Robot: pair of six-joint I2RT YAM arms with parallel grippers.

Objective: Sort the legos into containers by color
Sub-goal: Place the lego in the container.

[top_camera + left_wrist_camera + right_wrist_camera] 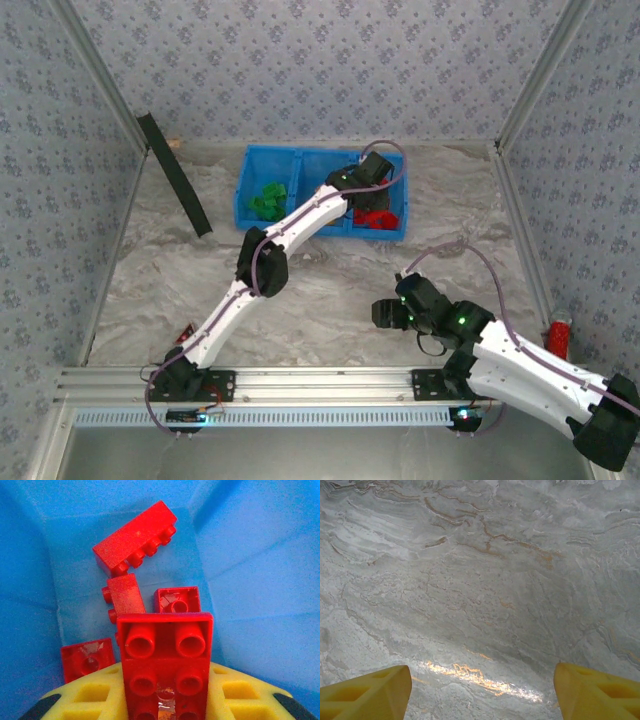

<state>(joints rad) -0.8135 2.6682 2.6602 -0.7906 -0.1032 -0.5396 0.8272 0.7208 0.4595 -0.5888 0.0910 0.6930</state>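
The blue tray point(243, 190) stands at the back of the table. Its left compartment holds green legos point(267, 201) and its right compartment holds red legos point(377, 218). My left gripper point(370, 175) reaches over the right compartment. In the left wrist view the left gripper point(165, 700) is shut on a red brick point(165, 645), studs facing the camera, above several loose red bricks point(135, 540) on the blue floor point(250, 555). My right gripper point(385, 313) hovers over bare table near the front, and in the right wrist view this gripper point(482, 695) is open with nothing between its yellow fingers point(370, 692).
A black bar point(175, 175) leans against the left wall at the back. A red cylinder point(558, 338) stands by the right frame rail. My left arm point(262, 262) stretches diagonally across the table and covers the tray's middle compartment. Marbled tabletop point(480, 580) lies under the right gripper.
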